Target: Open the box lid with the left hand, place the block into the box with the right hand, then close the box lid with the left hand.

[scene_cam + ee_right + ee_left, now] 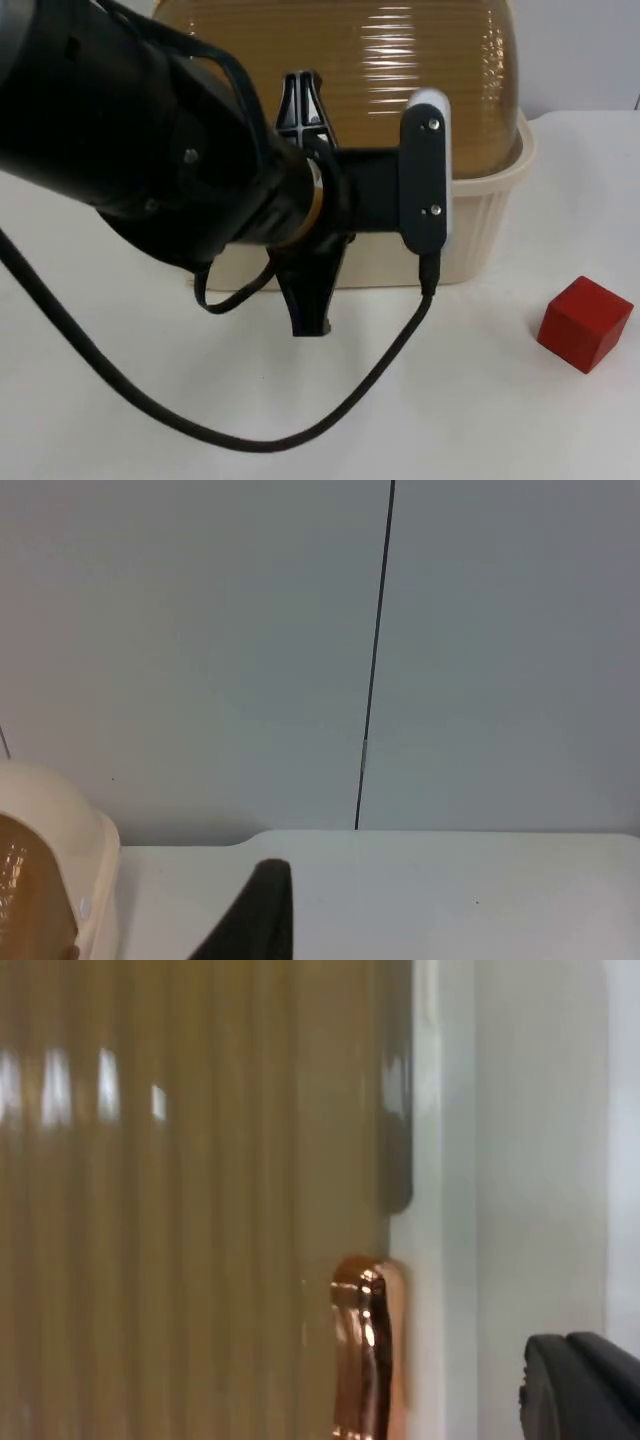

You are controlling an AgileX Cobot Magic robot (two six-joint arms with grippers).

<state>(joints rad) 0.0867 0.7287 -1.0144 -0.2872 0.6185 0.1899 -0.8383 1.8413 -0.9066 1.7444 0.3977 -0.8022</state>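
The box [480,225] sits at the back of the tabletop [450,400], cream-walled, under a ribbed, see-through amber lid [400,70] that is down. The red block [585,322] lies on the tabletop near the box's right front corner, clear of it.

By my judgement the lid is thin, stiff plastic, light and glossy enough to slip, so the sensible hold is its shiny copper-coloured handle [368,1350] at the lid's edge. The block looks solid and light (flat faces, easy to pinch across 2 opposite sides).

From above, the left tool [308,210] hangs over the box's front wall, with 1 finger [310,300] reaching down before it and the other up over the lid; the jaws stand apart with nothing between them. The left wrist camera adds the handle, which the arm hides from above. The right wrist camera shows the box's cream corner and the grey wall; whether the right tool [255,920] is apart or together I cannot tell, and that arm waits.
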